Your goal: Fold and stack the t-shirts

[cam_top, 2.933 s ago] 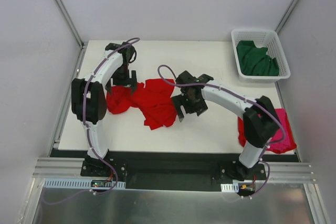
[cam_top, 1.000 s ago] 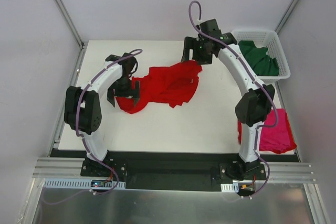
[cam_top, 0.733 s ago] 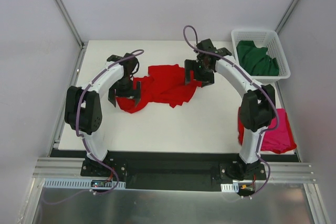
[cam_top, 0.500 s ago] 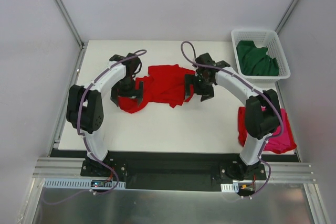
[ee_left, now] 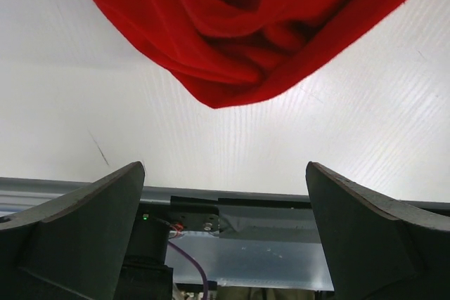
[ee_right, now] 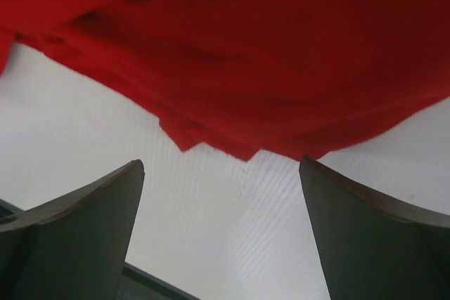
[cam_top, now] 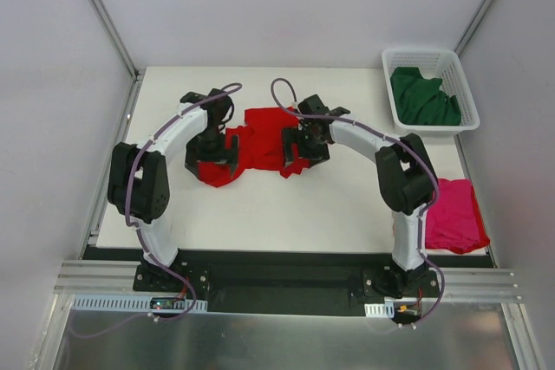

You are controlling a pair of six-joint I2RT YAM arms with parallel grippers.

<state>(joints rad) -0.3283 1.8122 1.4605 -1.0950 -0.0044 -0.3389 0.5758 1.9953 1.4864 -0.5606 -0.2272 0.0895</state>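
White table (cam_top: 347,205): red t-shirt (cam_top: 260,136) between left end effector (cam_top: 212,162), right end effector (cam_top: 303,154).

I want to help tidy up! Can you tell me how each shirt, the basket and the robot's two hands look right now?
Red t-shirt: rumpled on the table, not folded.
Pink t-shirt: lying flat at the table's near right corner.
Green t-shirt: bunched up inside the basket.
Basket: upright, one shirt in it.
Left gripper: open, holding nothing.
Right gripper: open, holding nothing.
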